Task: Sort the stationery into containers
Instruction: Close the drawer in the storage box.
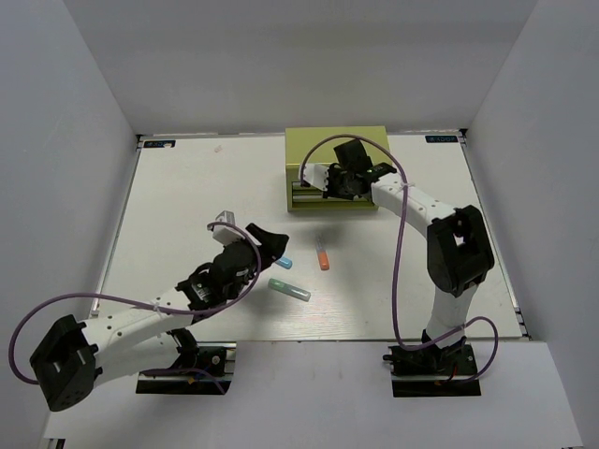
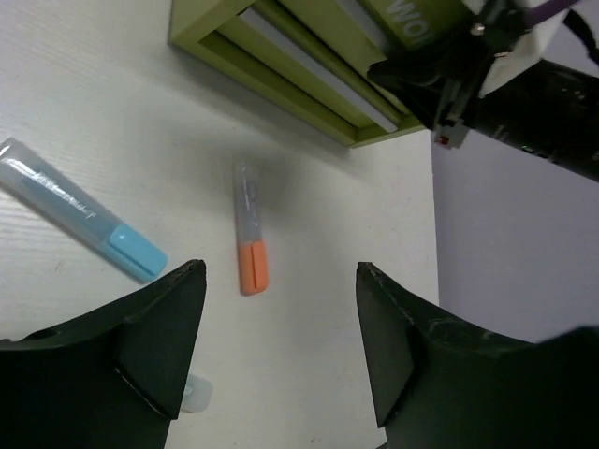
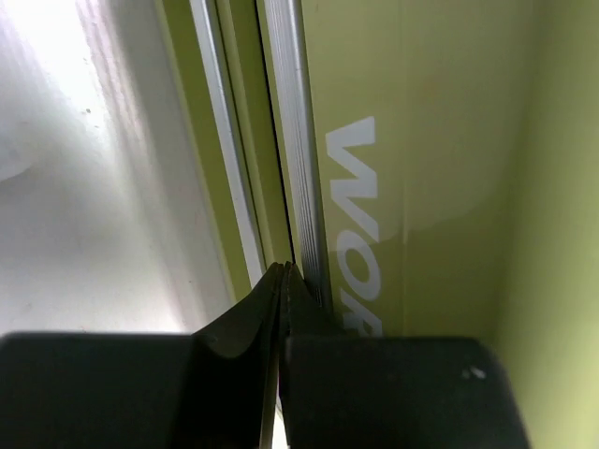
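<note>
Stationery lay mid-bench: blue pen, orange pen, green pen, all nearer than the toolbox. The left gripper hung spread beside them. The right gripper, pressed together, met the toolbox's drawer front.

White table with yellow-green toolbox, blue-ended stick, orange-ended stick, green-ended stick.
</note>
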